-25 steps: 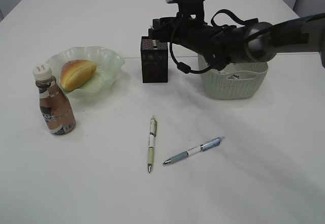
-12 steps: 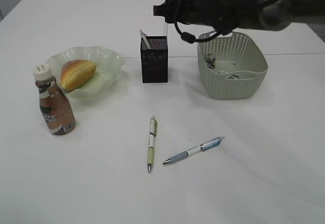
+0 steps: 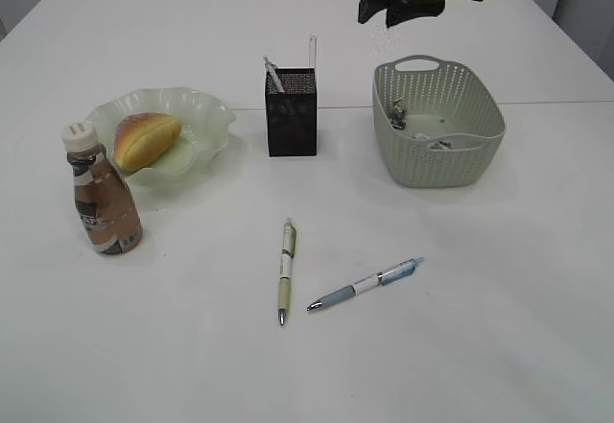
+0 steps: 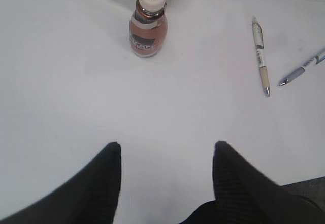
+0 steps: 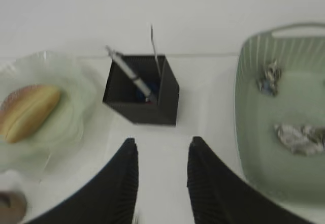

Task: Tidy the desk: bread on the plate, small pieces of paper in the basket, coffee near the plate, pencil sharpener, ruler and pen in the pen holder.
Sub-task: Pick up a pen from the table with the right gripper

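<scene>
White tabletop (image 3: 460, 346), plain and unpatterned. Pale green translucent plate (image 3: 206, 116) with wavy ruffled rim; golden-orange bread (image 3: 146, 139) with paler top. Brown coffee (image 3: 104, 202) bottle, white cap, brown-and-silver label. Black pen holder (image 3: 292, 116) with perforated mesh walls and faint dotted pattern; clear ruler (image 3: 312, 51) and a silvery pen (image 3: 273, 74) inside. Sage-green basket (image 3: 436, 121) with woven-pattern wall; crumpled whitish-grey paper pieces (image 5: 297, 135). On the tabletop, a cream-and-white pen (image 3: 286, 270) with olive end, and a blue-grey pen (image 3: 366, 284) with white middle. Black ribbed fingers (image 4: 109, 178) on the left gripper (image 4: 166, 148); same black ribbing on the right gripper (image 5: 161, 145).
</scene>
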Motion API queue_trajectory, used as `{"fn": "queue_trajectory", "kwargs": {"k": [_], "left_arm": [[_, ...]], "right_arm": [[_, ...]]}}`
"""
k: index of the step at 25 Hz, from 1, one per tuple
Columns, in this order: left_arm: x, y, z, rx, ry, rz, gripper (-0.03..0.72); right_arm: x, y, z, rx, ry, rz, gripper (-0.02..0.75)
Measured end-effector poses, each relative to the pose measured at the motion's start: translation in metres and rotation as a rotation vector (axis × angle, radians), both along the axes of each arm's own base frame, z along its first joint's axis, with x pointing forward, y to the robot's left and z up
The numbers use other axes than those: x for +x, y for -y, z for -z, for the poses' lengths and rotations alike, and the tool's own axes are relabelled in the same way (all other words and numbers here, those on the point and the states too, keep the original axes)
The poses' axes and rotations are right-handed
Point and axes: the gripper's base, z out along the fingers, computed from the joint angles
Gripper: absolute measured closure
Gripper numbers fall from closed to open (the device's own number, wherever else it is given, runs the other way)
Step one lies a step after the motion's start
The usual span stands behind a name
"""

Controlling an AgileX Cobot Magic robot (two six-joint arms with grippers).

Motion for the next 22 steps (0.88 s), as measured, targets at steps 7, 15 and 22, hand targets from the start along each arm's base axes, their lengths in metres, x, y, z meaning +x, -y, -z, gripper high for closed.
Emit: {"fn": "queue_trajectory", "kwargs": {"k": [7, 15, 22], "left_arm": [[0.0, 0.0, 0.0, -0.005, -0.001, 0.001, 0.272], [-0.001, 0.003, 0.0, -0.034, -0.009, 0.009, 0.272], [-0.001, 0.003, 0.0, -0.034, -0.009, 0.009, 0.272]], "right_arm": [[-0.05, -0.022, -0.004, -0.077, -0.301, -0.148, 0.463], [-0.07, -0.06, 0.014, -0.119, -0.414, -0.24, 0.463], [-0.06, -0.07, 0.051, -0.103, -0.542, -0.175, 0.351]]}}
